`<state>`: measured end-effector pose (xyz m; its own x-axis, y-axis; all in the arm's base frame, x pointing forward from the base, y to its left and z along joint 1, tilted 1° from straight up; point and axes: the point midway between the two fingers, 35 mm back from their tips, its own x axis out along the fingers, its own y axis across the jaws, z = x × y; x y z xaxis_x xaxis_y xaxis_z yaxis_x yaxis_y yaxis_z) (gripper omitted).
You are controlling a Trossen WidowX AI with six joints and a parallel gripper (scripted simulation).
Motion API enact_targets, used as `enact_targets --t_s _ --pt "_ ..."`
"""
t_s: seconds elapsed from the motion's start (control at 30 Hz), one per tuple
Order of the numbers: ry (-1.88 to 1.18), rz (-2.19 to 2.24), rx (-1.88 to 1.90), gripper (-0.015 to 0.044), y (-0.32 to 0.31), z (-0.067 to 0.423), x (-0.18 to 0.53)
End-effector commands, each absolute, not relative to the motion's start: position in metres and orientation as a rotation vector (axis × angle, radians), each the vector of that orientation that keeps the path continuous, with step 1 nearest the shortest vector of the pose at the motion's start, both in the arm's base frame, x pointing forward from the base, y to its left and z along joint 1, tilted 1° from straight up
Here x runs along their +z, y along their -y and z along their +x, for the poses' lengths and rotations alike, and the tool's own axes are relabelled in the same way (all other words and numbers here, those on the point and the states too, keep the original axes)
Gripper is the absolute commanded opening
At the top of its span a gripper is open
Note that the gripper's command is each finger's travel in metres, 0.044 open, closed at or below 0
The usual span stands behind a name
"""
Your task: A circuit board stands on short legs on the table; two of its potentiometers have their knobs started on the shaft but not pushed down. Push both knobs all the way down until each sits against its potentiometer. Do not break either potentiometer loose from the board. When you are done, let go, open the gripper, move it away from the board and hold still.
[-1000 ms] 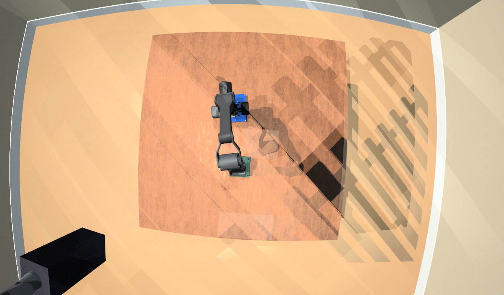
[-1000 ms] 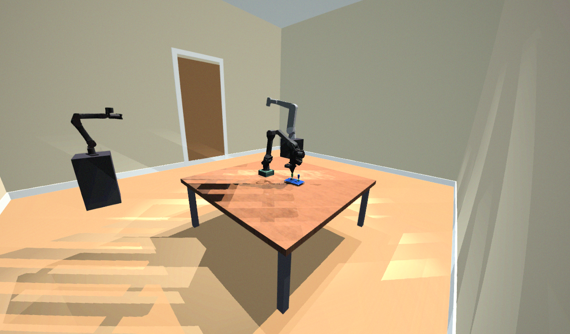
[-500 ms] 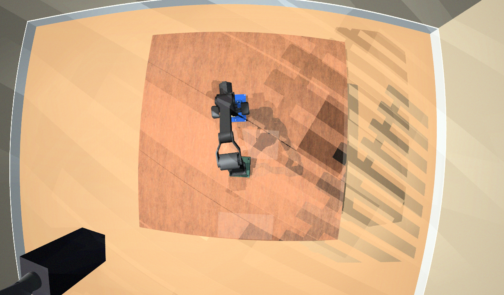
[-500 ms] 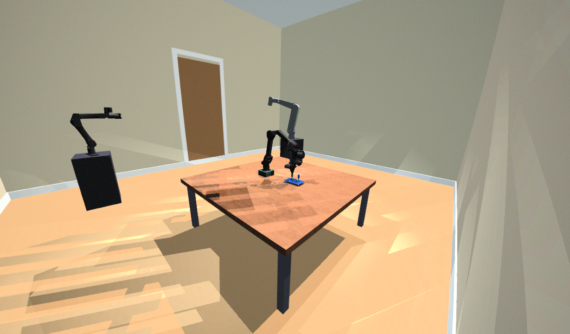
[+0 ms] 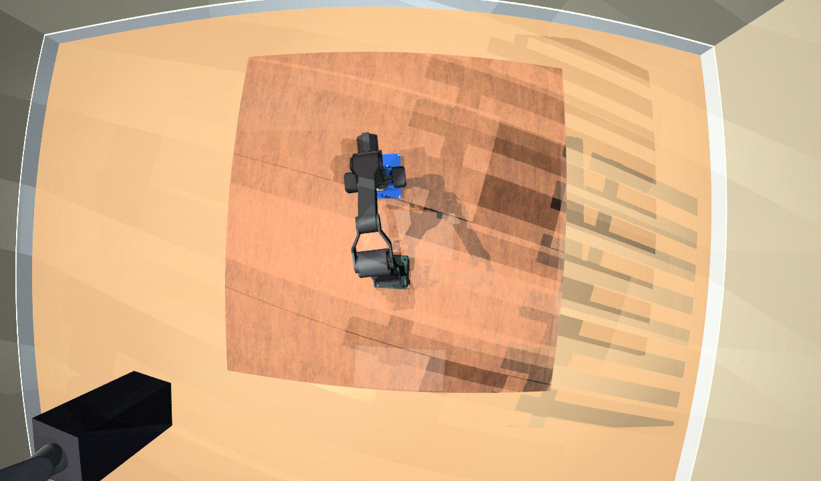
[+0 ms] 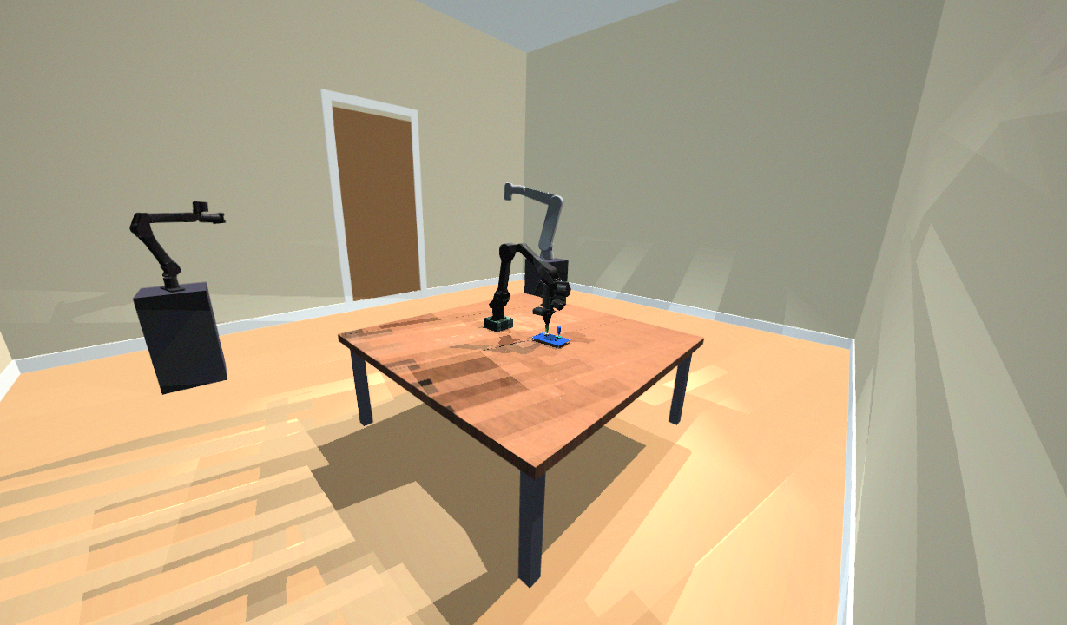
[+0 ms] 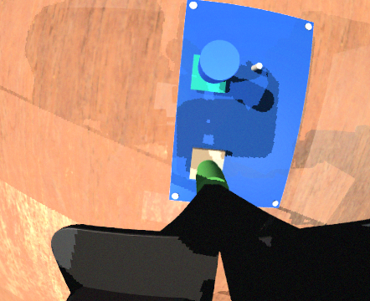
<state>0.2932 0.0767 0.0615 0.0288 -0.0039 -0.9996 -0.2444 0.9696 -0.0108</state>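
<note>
A blue circuit board (image 7: 285,62) (image 5: 393,160) (image 6: 552,340) lies on the wooden table (image 5: 293,149) (image 6: 521,388) (image 7: 68,117). On it a blue knob (image 7: 220,59) sits over a teal potentiometer (image 7: 198,80) at the far end. A green knob (image 7: 208,173) sits over a tan potentiometer (image 7: 198,159) at the near end. My gripper (image 7: 211,192) (image 6: 547,319) is shut, with its closed fingertips right at the top of the green knob. Whether the tips touch the knob I cannot tell. Most of the board is hidden by the arm in the overhead view.
The arm's base (image 5: 395,274) (image 6: 498,321) stands on the table near the board. Two other arms on dark pedestals (image 6: 181,334) (image 6: 544,272) stand on the floor away from the table. A door (image 6: 381,209) is at the back.
</note>
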Motion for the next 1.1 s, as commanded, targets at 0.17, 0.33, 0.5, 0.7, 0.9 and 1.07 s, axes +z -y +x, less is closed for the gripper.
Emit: enact_targets --t_s 0.17,0.33,0.5,0.7,0.9,1.07 --pt "-1.534 -0.205 0.187 0.0 -0.0758 0.2933 0.0595" --pt "-1.534 -0.205 0.187 0.0 -0.0758 0.2933 0.0595" --pt "-1.534 -0.205 0.187 0.0 -0.0758 0.2933 0.0592" --pt "-1.534 -0.205 0.187 0.0 -0.0758 0.2933 0.0575" --pt "-1.534 -0.205 0.187 0.0 -0.0758 0.2933 0.0575" --pt "-1.534 -0.205 0.187 0.0 -0.0758 0.2934 0.0563"
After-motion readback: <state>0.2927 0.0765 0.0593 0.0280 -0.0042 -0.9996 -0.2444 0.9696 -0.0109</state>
